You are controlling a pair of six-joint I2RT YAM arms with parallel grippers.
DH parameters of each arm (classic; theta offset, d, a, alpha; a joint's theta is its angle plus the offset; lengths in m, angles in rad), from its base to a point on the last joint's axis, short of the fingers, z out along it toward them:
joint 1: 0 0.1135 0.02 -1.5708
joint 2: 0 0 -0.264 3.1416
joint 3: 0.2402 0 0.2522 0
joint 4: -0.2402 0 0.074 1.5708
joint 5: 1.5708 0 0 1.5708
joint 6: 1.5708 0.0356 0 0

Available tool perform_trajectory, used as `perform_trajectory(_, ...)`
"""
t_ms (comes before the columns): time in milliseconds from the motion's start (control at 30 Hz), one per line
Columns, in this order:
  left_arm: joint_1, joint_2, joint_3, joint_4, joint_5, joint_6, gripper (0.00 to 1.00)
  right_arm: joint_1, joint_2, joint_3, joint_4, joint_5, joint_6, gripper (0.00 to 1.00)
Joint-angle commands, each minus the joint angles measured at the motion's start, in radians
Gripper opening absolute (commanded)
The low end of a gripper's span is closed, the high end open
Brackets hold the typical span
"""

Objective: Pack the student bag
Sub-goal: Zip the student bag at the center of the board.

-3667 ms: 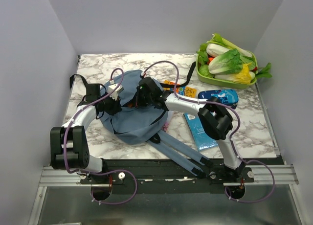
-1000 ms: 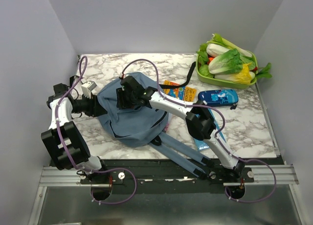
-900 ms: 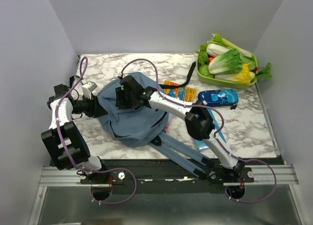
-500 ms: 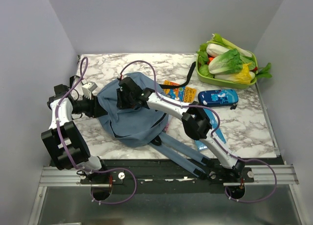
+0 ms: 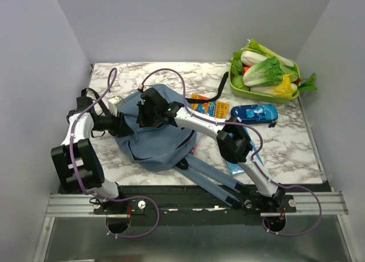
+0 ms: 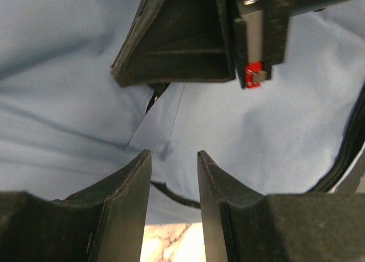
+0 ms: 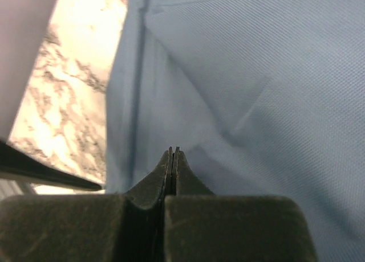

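- The student bag point(image 5: 157, 134) lies slumped on the left-centre of the marble desk point(image 5: 285, 148). Its two blue straps point(image 5: 212, 179) trail to the near edge.
- The right hand point(image 5: 145, 115) sits on the bag's upper part, fingers pressed together, tips at the cloth.
- The left hand point(image 5: 118, 125) is at the bag's left edge, fingers spread slightly, with a fold of blue fabric just beyond their tips.
- Right of the bag lie an orange booklet point(image 5: 208, 106) and a blue pencil case point(image 5: 255, 112).
- A green tray point(image 5: 259, 91) of vegetables stands in the far right corner.
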Motion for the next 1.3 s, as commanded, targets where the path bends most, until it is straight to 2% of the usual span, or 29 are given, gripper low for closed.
perform_trajectory(0, -0.1, -0.02, -0.038, 0.145, 0.015, -0.014, 0.46, 0.012, -0.117, -0.05, 0.077, -0.062, 0.011, 0.01)
perform_trajectory(167, -0.134, -0.009, -0.047, 0.25, -0.003, -0.086, 0.46, 0.011, -0.154, -0.094, 0.086, -0.053, 0.008, 0.01)
perform_trajectory(433, -0.131, -0.001, -0.055, 0.26, -0.046, -0.043, 0.46, 0.012, -0.166, -0.122, 0.086, -0.022, 0.007, 0.01)
perform_trajectory(667, -0.133, 0.009, -0.065, 0.325, -0.022, -0.049, 0.48, 0.009, -0.166, -0.119, 0.088, -0.019, 0.018, 0.01)
perform_trajectory(733, -0.137, 0.002, -0.081, 0.334, 0.009, -0.002, 0.64, 0.008, -0.168, -0.117, 0.088, -0.019, 0.022, 0.01)
perform_trajectory(867, -0.154, 0.008, -0.098, 0.343, 0.024, 0.032, 0.74, 0.003, -0.168, -0.12, 0.088, -0.03, 0.033, 0.01)
perform_trajectory(900, -0.154, 0.009, -0.102, 0.334, 0.032, 0.047, 0.8, 0.003, -0.168, -0.12, 0.088, -0.028, 0.034, 0.01)
perform_trajectory(933, -0.156, 0.014, -0.105, 0.336, 0.03, 0.046, 0.81, 0.003, -0.168, -0.122, 0.088, -0.027, 0.036, 0.01)
perform_trajectory(1067, -0.154, 0.029, -0.101, 0.326, 0.043, 0.052, 0.77, -0.003, -0.171, -0.13, 0.088, -0.028, 0.047, 0.01)
perform_trajectory(1167, -0.159, 0.034, -0.105, 0.371, 0.021, -0.006, 0.69, -0.012, -0.178, -0.139, 0.091, -0.034, 0.064, 0.0)
perform_trajectory(1200, -0.162, 0.035, -0.105, 0.4, 0.014, -0.026, 0.62, -0.012, -0.181, -0.142, 0.092, -0.037, 0.073, 0.01)
perform_trajectory(1267, -0.163, 0.045, -0.101, 0.405, -0.002, -0.038, 0.55, -0.023, -0.197, -0.162, 0.103, -0.046, 0.083, 0.01)
